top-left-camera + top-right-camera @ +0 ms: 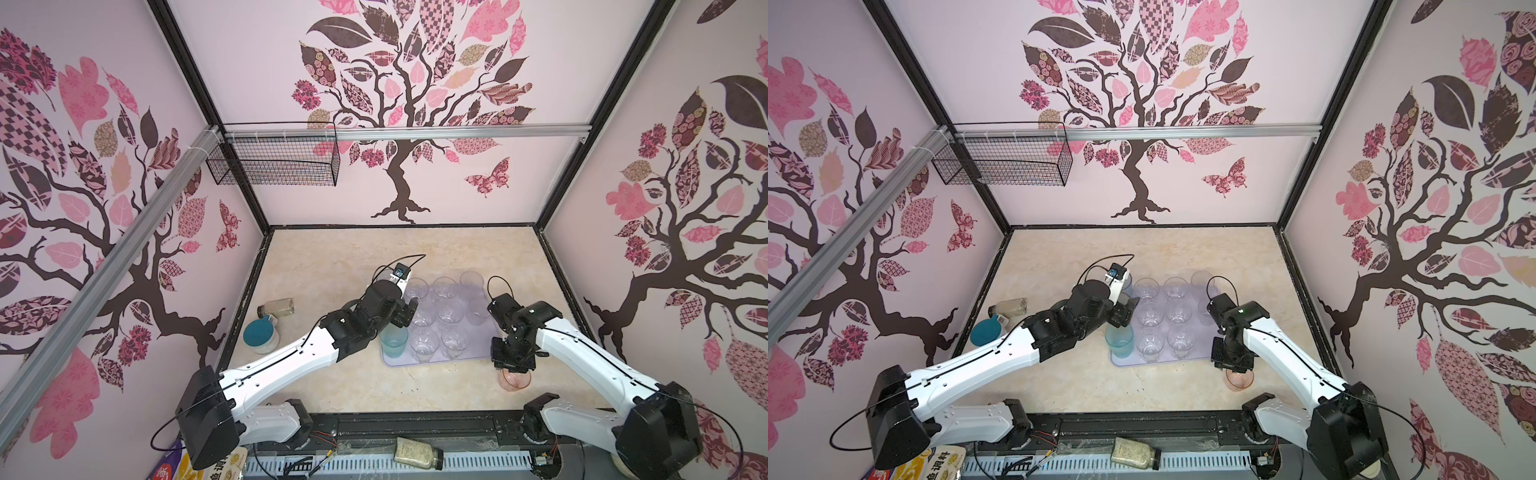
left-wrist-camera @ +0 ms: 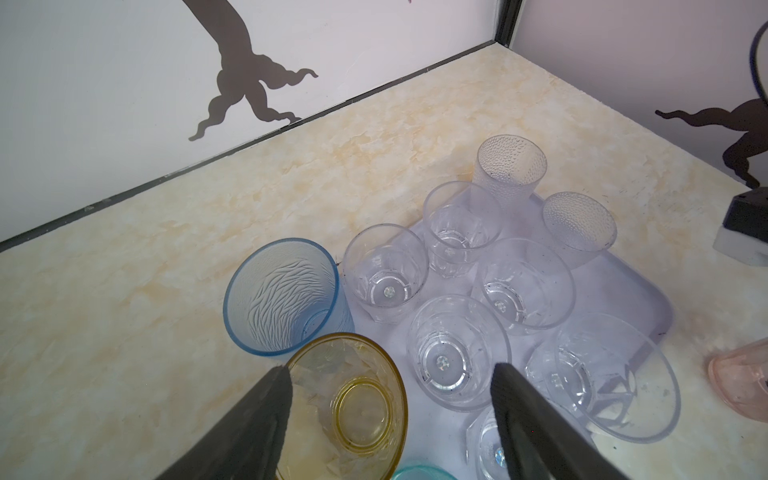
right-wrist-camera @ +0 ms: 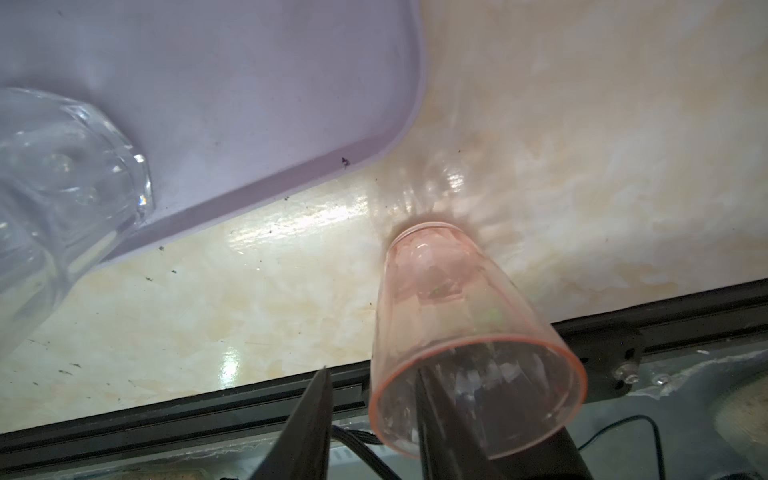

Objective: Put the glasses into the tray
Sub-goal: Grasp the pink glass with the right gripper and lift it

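Observation:
The lavender tray (image 1: 436, 362) (image 1: 1167, 360) holds several clear glasses (image 1: 424, 345) (image 2: 457, 353) and a teal glass (image 1: 394, 341) at its near left corner. My left gripper (image 1: 409, 311) (image 2: 390, 374) hangs open over the tray's left side. An amber glass (image 2: 353, 399) stands below its fingers. A blue-grey glass (image 2: 286, 297) stands by the tray's far left corner. The pink glass (image 1: 515, 379) (image 3: 440, 299) stands upright on the table off the tray's near right corner. My right gripper (image 1: 513, 365) (image 3: 374, 370) straddles its rim, one finger inside, the other a gap outside.
A capped bottle (image 1: 276, 308) lies at the left of the table, next to a jar with a teal lid (image 1: 259, 334). A wire basket (image 1: 274, 162) hangs on the back wall. Another bottle (image 1: 417, 453) lies beyond the table's front rail.

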Robot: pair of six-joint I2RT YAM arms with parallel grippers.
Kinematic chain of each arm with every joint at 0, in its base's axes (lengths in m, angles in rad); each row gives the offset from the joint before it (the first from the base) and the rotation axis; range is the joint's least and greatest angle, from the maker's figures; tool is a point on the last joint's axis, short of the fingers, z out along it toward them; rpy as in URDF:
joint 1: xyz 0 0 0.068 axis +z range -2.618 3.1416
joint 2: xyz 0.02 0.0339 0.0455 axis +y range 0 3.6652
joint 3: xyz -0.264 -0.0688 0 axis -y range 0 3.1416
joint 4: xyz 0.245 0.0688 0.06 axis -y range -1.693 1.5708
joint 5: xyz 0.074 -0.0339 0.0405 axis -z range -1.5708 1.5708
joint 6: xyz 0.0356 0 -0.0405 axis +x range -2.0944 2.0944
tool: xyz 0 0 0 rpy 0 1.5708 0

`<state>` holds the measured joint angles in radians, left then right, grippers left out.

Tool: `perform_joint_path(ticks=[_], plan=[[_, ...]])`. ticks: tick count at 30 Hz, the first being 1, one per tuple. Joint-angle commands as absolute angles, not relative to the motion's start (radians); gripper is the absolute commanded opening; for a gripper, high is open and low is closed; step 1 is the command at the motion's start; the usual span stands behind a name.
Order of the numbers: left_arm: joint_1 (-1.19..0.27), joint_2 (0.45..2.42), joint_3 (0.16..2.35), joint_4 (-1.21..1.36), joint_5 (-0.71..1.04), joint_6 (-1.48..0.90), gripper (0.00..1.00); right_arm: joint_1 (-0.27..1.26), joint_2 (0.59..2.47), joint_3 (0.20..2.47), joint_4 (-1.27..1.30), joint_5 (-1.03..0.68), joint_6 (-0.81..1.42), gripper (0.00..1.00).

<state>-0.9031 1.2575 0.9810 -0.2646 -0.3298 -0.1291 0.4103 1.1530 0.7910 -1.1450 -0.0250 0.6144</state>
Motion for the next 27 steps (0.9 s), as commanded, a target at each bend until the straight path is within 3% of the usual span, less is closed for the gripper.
perform_joint_path(ticks=[1, 15, 27], plan=[[-0.901, 1.266, 0.971, -0.236, -0.347, -0.096, 0.79, 0.416, 1.172, 0.777, -1.101, -0.035, 0.634, 0.32], [-0.903, 1.292, 0.948, -0.222, -0.370, -0.101, 0.80, 0.416, 1.217, 0.759, -1.028, 0.001, 0.642, 0.13], [-0.867, 1.277, 0.947, -0.219, -0.413, -0.037, 0.82, 0.415, 1.193, 0.957, -1.178, 0.111, 0.623, 0.06]])
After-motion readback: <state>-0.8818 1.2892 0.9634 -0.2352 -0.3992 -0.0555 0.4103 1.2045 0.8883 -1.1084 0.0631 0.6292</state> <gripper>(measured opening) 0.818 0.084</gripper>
